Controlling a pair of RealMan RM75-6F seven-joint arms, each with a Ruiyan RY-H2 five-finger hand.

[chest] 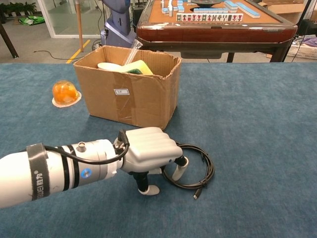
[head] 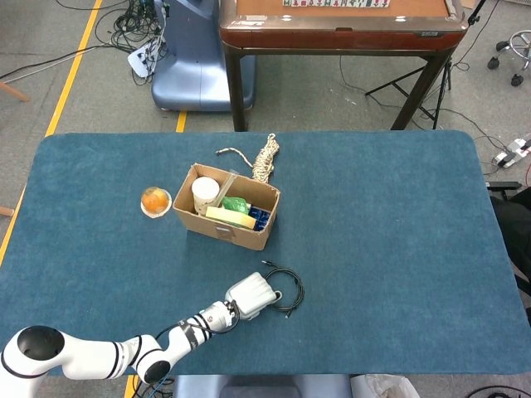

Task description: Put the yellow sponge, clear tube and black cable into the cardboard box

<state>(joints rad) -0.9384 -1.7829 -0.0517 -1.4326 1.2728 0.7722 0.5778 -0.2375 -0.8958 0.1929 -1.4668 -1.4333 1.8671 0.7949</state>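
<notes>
Resting on the blue carpeted surface [head: 398, 215], the coiled black cable [chest: 195, 171] is seen at 5 o'clock from the open brown cardboard box [chest: 130, 94]. The white left hand [chest: 148, 151] is positioned over the coil's 9 o'clock edge, fingers pointing down and apart; one fingertip is placed inside the loop, another outside on the surface, and no firm grasp of the cable can be confirmed. The yellow sponge [chest: 140, 66] and the clear plastic tube [chest: 131, 51] are found inside the box. An orange dome-shaped object [chest: 65, 92] is noted at the box's 9 o'clock.
</notes>
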